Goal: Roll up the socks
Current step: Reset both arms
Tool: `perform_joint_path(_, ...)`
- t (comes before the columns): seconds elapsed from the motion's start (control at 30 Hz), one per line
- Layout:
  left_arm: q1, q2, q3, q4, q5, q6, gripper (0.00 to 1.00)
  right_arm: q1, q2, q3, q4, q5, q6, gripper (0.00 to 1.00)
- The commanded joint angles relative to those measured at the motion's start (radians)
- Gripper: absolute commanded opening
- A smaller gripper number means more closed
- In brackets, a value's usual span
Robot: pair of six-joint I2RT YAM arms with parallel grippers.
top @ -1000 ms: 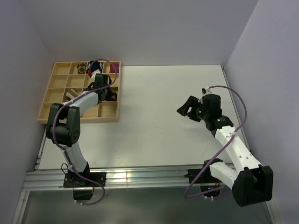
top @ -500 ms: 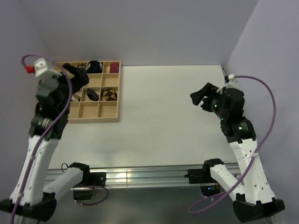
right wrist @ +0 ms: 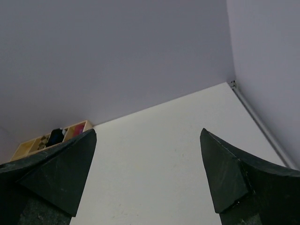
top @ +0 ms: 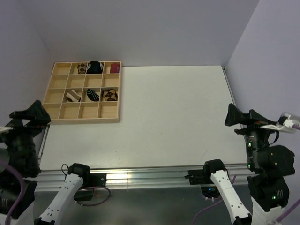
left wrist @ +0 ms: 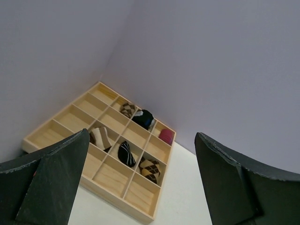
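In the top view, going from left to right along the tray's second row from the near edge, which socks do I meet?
brown-and-cream striped sock → black sock with thin white stripes → brown-and-tan argyle sock

Pale lilac walls (top: 140,28) enclose a white table (top: 164,108).

The left arm (top: 61,199) and right arm (top: 227,192) are built from white links and black joint housings. Purple cables (top: 202,213) are routed alongside. Matte black, wedge-shaped fingers (left wrist: 56,183) are fitted.
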Motion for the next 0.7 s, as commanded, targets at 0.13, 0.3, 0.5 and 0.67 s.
perform_joint_path(0.13, -0.019, -0.130, -0.012, -0.068, -0.153, 0.035, 0.99, 0.016, -0.078, -0.099, 0.038, 0.091, -0.067, 0.98)
perform_joint_path(0.3, -0.054, -0.170, -0.086, 0.024, -0.225, 0.026, 0.99, 0.016, -0.088, -0.120, 0.059, 0.082, -0.064, 0.98)
perform_joint_path(0.5, -0.074, -0.188, -0.150, 0.071, -0.230, 0.027, 0.99, 0.016, -0.085, -0.128, 0.072, 0.091, -0.067, 0.99)
perform_joint_path(0.67, -0.074, -0.191, -0.190, 0.063, -0.209, 0.017, 0.98, 0.016, -0.082, -0.129, 0.096, 0.088, -0.063, 0.99)
